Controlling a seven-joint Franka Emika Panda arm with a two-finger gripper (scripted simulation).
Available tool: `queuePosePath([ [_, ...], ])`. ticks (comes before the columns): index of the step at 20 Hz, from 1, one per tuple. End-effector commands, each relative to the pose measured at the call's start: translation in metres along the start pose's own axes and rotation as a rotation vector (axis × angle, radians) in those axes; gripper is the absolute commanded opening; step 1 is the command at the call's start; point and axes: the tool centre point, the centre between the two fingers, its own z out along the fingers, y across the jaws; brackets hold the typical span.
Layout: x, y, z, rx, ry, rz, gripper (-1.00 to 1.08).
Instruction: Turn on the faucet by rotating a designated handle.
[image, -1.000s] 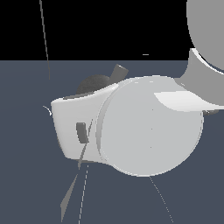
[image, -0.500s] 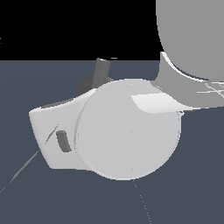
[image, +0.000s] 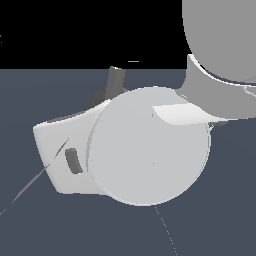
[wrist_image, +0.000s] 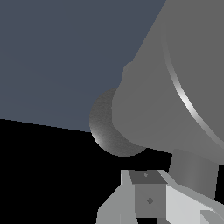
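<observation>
Gripper body slides toward the exterior view's left since half a second ago.
Faucet looms huge in the wrist view, dark disc base behind it — one finger visible, jaw opening can't be told; handle not clearly made out.

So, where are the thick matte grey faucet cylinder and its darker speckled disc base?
Thick matte grey faucet cylinder (wrist_image: 175, 100): wrist view, on its curved side wall.
Darker speckled disc base (wrist_image: 101, 127): wrist view, on the visible rounded edge.
</observation>
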Motion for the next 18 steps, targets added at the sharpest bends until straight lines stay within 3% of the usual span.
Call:
queuePosePath([
  [1,0.005,0.012,0.001,0.0,0.012,0.007,-1.0],
  [18,-0.028,0.032,0.002,0.058,-0.069,0.058,-1.0],
])
